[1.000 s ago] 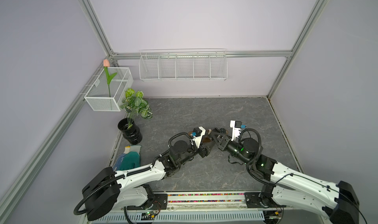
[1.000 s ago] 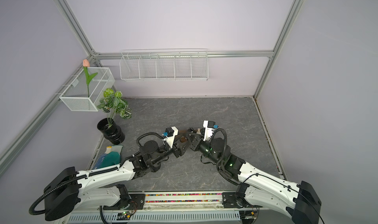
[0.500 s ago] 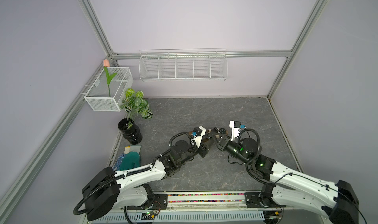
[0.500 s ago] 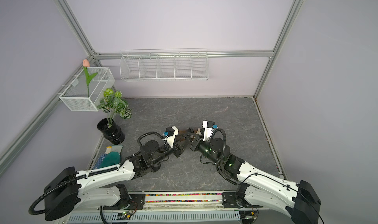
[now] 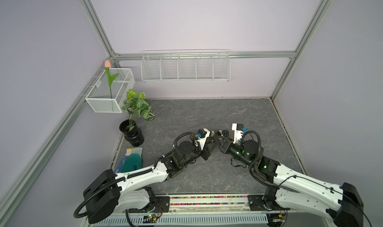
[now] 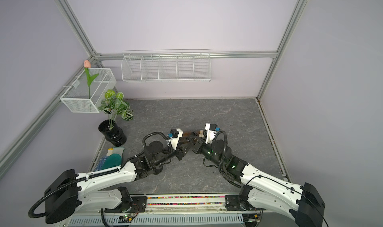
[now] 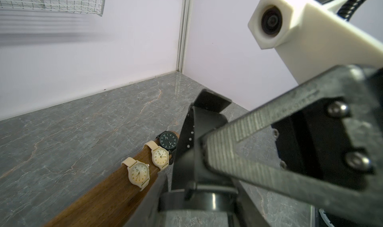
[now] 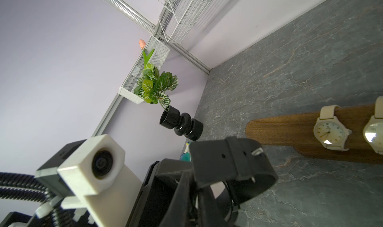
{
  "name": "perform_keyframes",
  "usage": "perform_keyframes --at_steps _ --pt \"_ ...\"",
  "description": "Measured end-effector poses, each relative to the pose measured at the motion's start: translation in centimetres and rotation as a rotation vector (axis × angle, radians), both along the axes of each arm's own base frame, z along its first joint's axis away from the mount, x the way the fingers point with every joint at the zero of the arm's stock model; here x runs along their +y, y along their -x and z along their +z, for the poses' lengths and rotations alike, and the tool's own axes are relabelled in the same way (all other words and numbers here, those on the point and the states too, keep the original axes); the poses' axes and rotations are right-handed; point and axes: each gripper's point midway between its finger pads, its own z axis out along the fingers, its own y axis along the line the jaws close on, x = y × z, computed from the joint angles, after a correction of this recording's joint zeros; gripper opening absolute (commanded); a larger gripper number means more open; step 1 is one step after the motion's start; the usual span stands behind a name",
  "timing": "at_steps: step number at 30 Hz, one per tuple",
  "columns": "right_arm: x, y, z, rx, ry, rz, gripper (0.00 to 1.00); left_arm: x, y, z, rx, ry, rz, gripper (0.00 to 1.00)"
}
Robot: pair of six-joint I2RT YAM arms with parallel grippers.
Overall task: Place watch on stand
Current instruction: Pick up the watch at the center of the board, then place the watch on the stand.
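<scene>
You're holding a watch (image 7: 168,143) in the air, off the stand (image 7: 107,195); left fingers (image 5: 211,143), right fingers (image 5: 220,140) at strap (image 7: 187,132), clamped or not can't tell; next, finish with the strap.

Plant (image 5: 137,104) in black vase (image 5: 132,133), green glove (image 5: 132,161) nearby, tulip (image 5: 107,64) in mesh basket (image 5: 103,106), wall-mounted wire rack (image 5: 185,70)

Seen from above, a grey marbled tabletop (image 5: 207,114) sits between pale lilac walls. Two white-and-black robot arms reach in from the near edge and meet mid-table, the left gripper (image 5: 211,140) and right gripper (image 5: 219,140) almost touching; how their jaws stand is too small to tell. Behind them a dark brown stand (image 5: 216,131) peeks out, with a black-faced watch (image 5: 226,133) at its end. At the left are a leafy plant in a black vase (image 5: 131,132), a teal glove (image 5: 132,160) and a white mesh basket (image 5: 103,105) holding a pink tulip (image 5: 107,63). A wire rack (image 5: 185,67) hangs on the back wall.
</scene>
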Motion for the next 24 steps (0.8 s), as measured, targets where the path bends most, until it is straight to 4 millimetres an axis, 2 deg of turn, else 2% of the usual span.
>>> perform_keyframes --at_steps 6,10,13,19,24 --pt "-0.4 -0.3 -0.7 0.003 0.047 -0.02 0.46 0.0 -0.2 -0.5 0.05 -0.038 0.011 0.39" --pt "-1.3 -0.1 -1.5 -0.009 0.118 -0.032 0.57 0.1 -0.9 -0.1 0.113 -0.057 0.039 0.38" --pt "-2.9 -0.1 -1.4 -0.037 0.163 -0.062 0.61 1.0 -2.1 0.4 0.171 -0.066 0.084 0.38" --pt "-8.1 -2.0 -3.0 -0.044 0.293 -0.199 0.63 5.8 -4.8 -1.3 0.331 -0.154 0.24 0.37" --pt "-11.9 -5.2 -7.1 0.074 0.433 -0.281 0.65 10.2 -6.8 -1.0 0.433 -0.214 0.392 0.38"
